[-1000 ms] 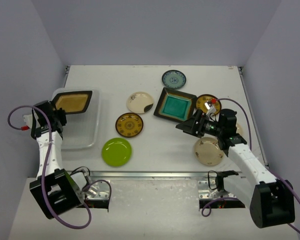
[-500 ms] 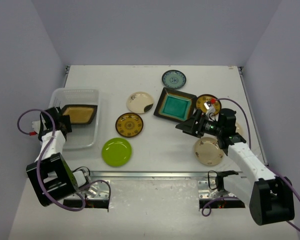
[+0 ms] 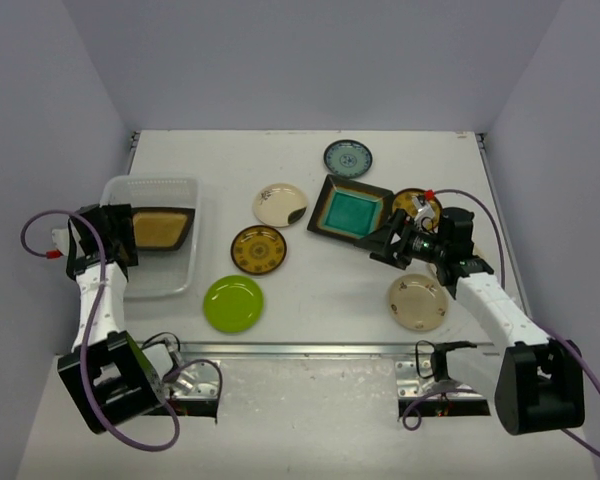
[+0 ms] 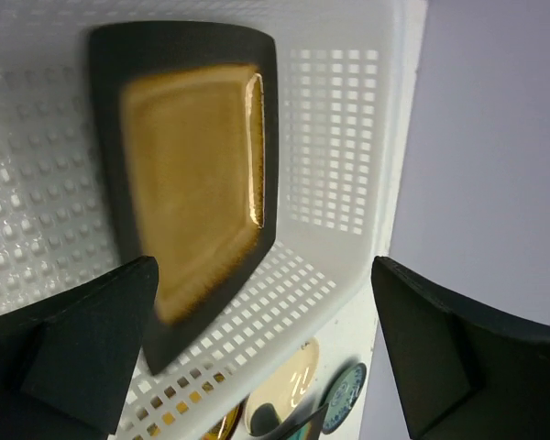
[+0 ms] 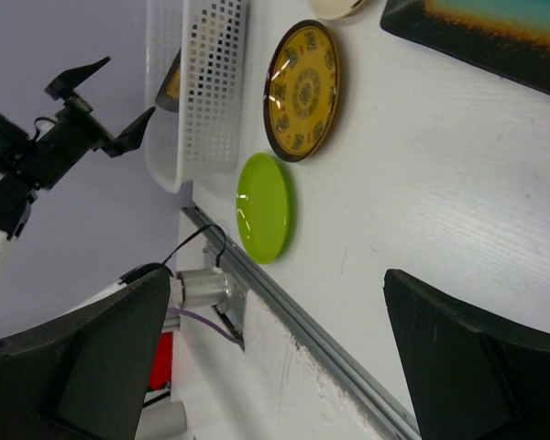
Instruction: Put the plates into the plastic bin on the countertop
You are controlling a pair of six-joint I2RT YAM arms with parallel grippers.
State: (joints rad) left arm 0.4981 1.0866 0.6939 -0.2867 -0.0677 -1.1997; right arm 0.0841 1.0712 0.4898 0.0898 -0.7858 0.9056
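Observation:
The amber square plate [image 3: 162,227] [image 4: 197,183] lies inside the plastic bin [image 3: 150,183] [image 4: 335,174] at the countertop's [image 3: 325,285] left. My left gripper [image 3: 113,233] [image 4: 270,344] hangs open just left of it, holding nothing. The teal square plate [image 3: 352,210] sits at centre right. Around it lie a blue patterned plate [image 3: 347,157], a cream one [image 3: 279,204], brown-yellow ones [image 3: 258,249] [image 3: 413,203], a lime one [image 3: 233,303] [image 5: 266,206] and another cream one [image 3: 416,301]. My right gripper [image 3: 385,243] [image 5: 280,357] is open and empty beside the teal plate's near right corner.
A metal rail [image 3: 300,350] [image 5: 298,335] runs along the countertop's near edge, with the arm bases and cables below it. Grey walls close in the left, right and back. The right arm's forearm partly covers one brown-yellow plate.
My left gripper has opened and let go of the amber plate, which went from held tilted above the bin to lying in it. The right gripper shifted slightly towards the back.

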